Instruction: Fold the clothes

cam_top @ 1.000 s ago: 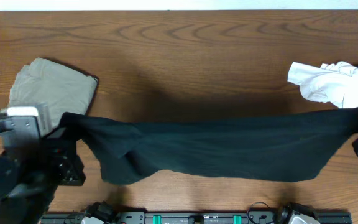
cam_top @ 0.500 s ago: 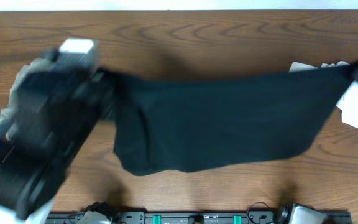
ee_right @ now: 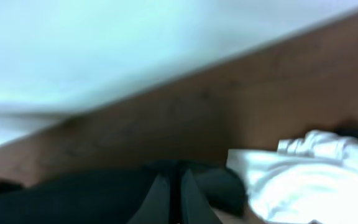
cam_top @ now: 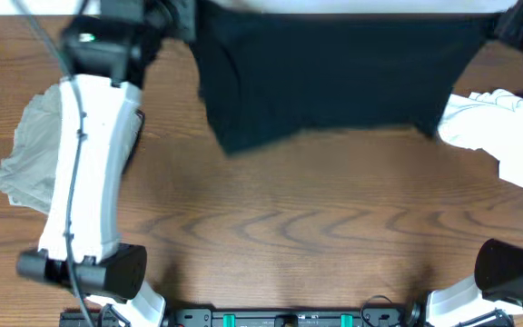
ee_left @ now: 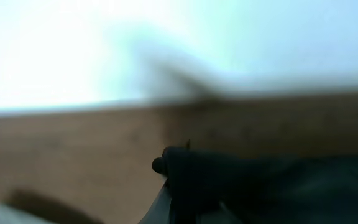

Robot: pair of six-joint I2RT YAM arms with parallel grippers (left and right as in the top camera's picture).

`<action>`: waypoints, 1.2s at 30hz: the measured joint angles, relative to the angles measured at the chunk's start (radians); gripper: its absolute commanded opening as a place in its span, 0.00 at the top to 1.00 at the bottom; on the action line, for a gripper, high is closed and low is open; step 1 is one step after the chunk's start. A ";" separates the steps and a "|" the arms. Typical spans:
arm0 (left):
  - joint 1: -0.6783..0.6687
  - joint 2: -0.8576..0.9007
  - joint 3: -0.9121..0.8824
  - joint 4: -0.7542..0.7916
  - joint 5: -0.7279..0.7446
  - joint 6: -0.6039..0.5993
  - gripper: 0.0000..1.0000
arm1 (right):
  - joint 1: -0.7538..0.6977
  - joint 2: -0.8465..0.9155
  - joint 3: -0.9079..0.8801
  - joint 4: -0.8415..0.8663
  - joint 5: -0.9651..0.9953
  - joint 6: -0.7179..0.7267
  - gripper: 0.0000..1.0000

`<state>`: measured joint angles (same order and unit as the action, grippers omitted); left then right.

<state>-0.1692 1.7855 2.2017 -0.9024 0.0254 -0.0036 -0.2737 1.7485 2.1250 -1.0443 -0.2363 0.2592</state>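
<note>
The black garment [cam_top: 334,77] is stretched flat across the far side of the table, and its lower edge hangs above the wood. My left gripper [cam_top: 182,20] is shut on its left top corner at the far edge. My right gripper [cam_top: 508,27] is shut on its right top corner. In the left wrist view, blurred black fabric [ee_left: 266,186] bunches around my left gripper [ee_left: 176,202]. In the right wrist view, my right gripper [ee_right: 176,186] pinches black cloth [ee_right: 92,196]. A grey-beige garment [cam_top: 25,154] lies at the left and a white one [cam_top: 488,127] at the right.
The wooden table [cam_top: 289,236] shows bare wood in its middle and near side. My left arm's white link [cam_top: 89,182] reaches over the grey-beige garment. The arm bases stand at the near edge. The white garment [ee_right: 309,171] lies close beside my right gripper.
Both arms have swung from the near side to the far edge, carrying the black garment stretched between them. The grey-beige garment looks unchanged.
</note>
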 measured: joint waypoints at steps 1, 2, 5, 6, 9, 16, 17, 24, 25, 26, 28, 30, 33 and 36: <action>0.007 -0.006 0.049 -0.007 0.004 0.007 0.94 | 0.000 -0.009 0.035 -0.017 0.002 0.000 0.99; 0.013 -0.023 0.108 -0.023 0.016 0.015 0.94 | 0.000 -0.022 0.071 -0.039 0.006 0.000 0.99; 0.016 -0.076 0.172 -0.104 0.044 0.029 0.94 | 0.000 -0.060 0.121 -0.091 0.018 -0.001 0.99; 0.016 -0.096 0.184 -0.156 0.055 0.031 0.94 | 0.000 -0.072 0.129 -0.118 0.025 -0.001 0.99; 0.016 -0.123 0.193 -0.336 0.092 0.035 0.94 | 0.000 -0.086 0.124 -0.208 0.039 -0.008 0.99; 0.016 -0.037 0.040 -0.613 0.137 0.038 0.94 | 0.000 -0.072 -0.115 -0.304 0.077 -0.023 0.99; 0.016 -0.020 -0.022 -0.616 0.142 0.038 0.94 | 0.000 -0.067 -0.180 -0.303 0.080 -0.029 0.99; 0.016 0.002 -0.363 -0.610 0.188 0.038 0.94 | 0.000 -0.053 -0.489 -0.301 0.092 -0.068 0.99; 0.016 0.002 -0.404 -0.604 0.192 0.038 0.94 | 0.000 -0.053 -0.527 -0.299 0.094 -0.072 0.99; 0.016 0.002 -0.443 -0.596 0.199 0.038 0.94 | 0.000 -0.053 -0.560 -0.296 0.095 -0.078 0.99; 0.016 0.002 -0.515 -0.572 0.219 0.040 0.94 | 0.000 -0.053 -0.609 -0.292 0.099 -0.085 0.99; 0.016 0.002 -0.580 -0.556 0.243 0.054 0.94 | 0.000 -0.053 -0.649 -0.296 0.109 -0.089 0.99; 0.011 0.001 -0.661 -0.552 0.282 0.070 0.94 | 0.000 -0.053 -0.689 -0.315 0.130 -0.089 0.99; -0.004 -0.002 -0.713 -0.552 0.304 0.087 0.94 | 0.000 -0.053 -0.713 -0.347 0.148 -0.089 0.99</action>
<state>-0.1730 1.7840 1.4887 -1.4544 0.3298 0.0837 -0.2737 1.6951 1.4117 -1.3911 -0.0879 0.1703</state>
